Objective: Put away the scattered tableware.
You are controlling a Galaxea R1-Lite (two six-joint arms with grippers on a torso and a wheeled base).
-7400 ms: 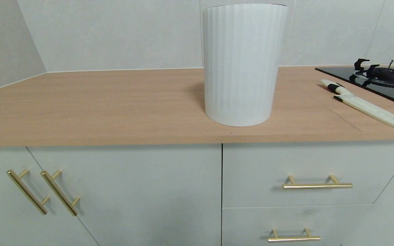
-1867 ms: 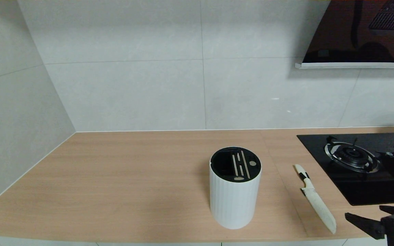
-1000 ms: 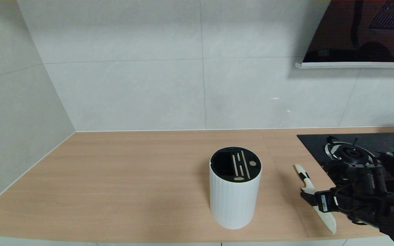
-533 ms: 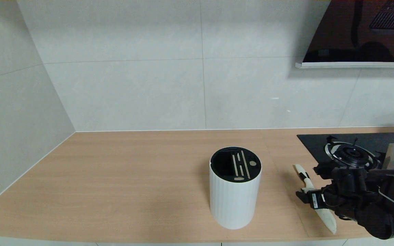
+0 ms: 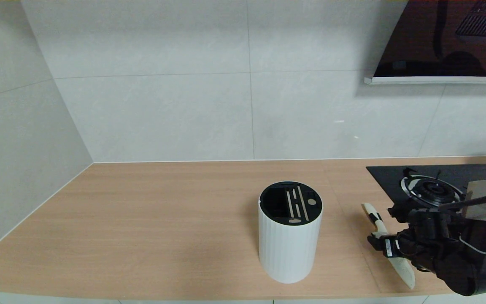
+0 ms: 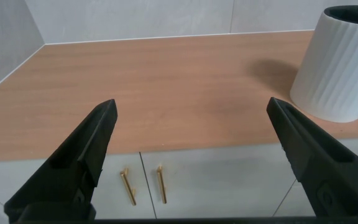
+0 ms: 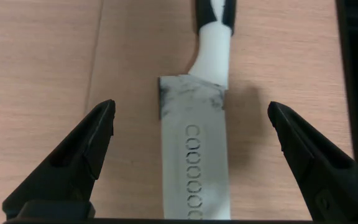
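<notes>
Cream speckled knife (image 7: 194,162), black-banded handle (image 7: 215,37), lies flat on countertop (image 5: 163,219).

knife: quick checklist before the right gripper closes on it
1. Right gripper open: ok, fingers spread either side of the knife.
2. Knife centred between them: ok.
3. Aim on handle: not ok, fingertips seem to flank the blade's heel.
4. Knife flat on the counter, apart from the stove: ok.
5. Holder upright, slots empty: ok.
6. Left gripper clear of the knife: ok, open near the counter's front edge.
</notes>
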